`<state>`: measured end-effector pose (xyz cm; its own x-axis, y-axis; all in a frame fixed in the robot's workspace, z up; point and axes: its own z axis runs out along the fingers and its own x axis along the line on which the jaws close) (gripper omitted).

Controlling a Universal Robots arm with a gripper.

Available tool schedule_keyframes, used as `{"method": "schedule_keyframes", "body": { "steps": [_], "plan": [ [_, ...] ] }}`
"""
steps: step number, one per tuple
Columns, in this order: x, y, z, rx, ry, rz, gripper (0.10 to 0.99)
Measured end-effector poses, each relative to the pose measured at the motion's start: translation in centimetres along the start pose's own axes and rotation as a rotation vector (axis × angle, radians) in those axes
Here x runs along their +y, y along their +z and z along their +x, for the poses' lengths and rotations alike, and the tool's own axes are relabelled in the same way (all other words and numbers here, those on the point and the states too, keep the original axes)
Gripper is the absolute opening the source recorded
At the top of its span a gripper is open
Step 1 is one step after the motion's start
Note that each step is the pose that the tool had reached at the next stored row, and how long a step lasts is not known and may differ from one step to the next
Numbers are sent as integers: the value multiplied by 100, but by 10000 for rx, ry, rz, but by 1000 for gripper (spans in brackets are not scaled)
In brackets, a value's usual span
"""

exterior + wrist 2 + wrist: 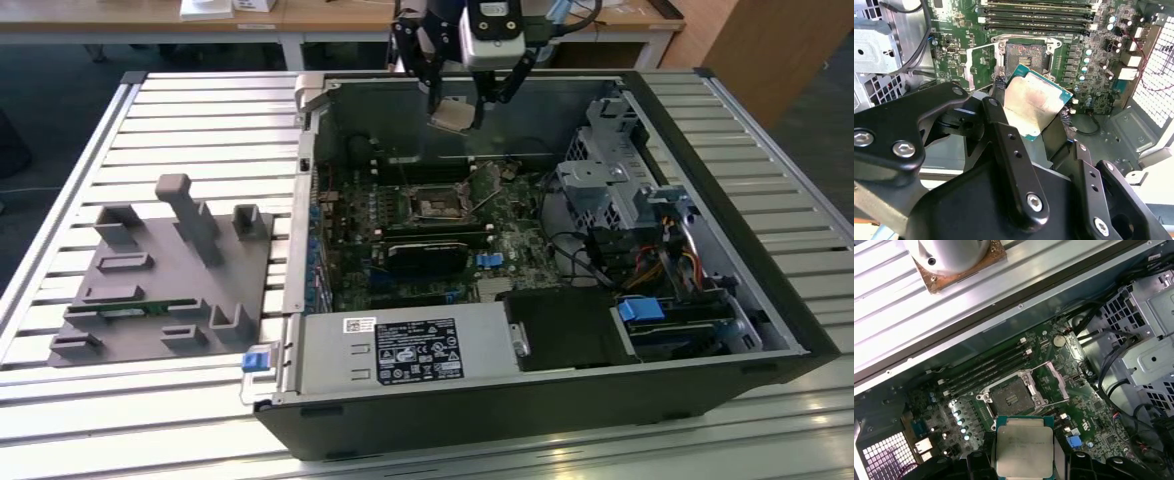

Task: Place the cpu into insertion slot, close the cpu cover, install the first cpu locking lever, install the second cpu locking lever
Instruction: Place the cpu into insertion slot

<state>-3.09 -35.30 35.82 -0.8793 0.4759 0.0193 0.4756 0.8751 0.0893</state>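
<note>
My gripper [461, 108] hangs above the open computer case, near its back wall, shut on the cpu [451, 117]. The cpu [1034, 102] is a flat square chip with a dull silver top and green edge, pinched by two opposite edges between the black fingers [999, 125] and tilted. The insertion slot [438, 205] lies below it on the green motherboard, uncovered, with its dark centre showing [1026, 55] [1011, 397]. The cpu cover [981, 67], a thin silver frame with a window, is swung open to one side of the slot [1056, 382]. In the first wrist view the cpu [1024, 450] is short of the slot.
Long black memory slots [1034, 15] run beside the socket. A metal drive cage [614, 180] with cables fills the case's side at the exterior view's right; the power supply [400, 350] sits at the front. A grey fixture tray [160, 270] rests on the slatted table [200, 110].
</note>
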Motion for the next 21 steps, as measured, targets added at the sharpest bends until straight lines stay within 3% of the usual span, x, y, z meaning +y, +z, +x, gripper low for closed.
{"method": "schedule_keyframes", "body": {
  "steps": [10,21],
  "plan": [
    [2,1,1,-33,363,-6,541],
    [4,2,2,-101,1118,-20,541]
  ]
}}
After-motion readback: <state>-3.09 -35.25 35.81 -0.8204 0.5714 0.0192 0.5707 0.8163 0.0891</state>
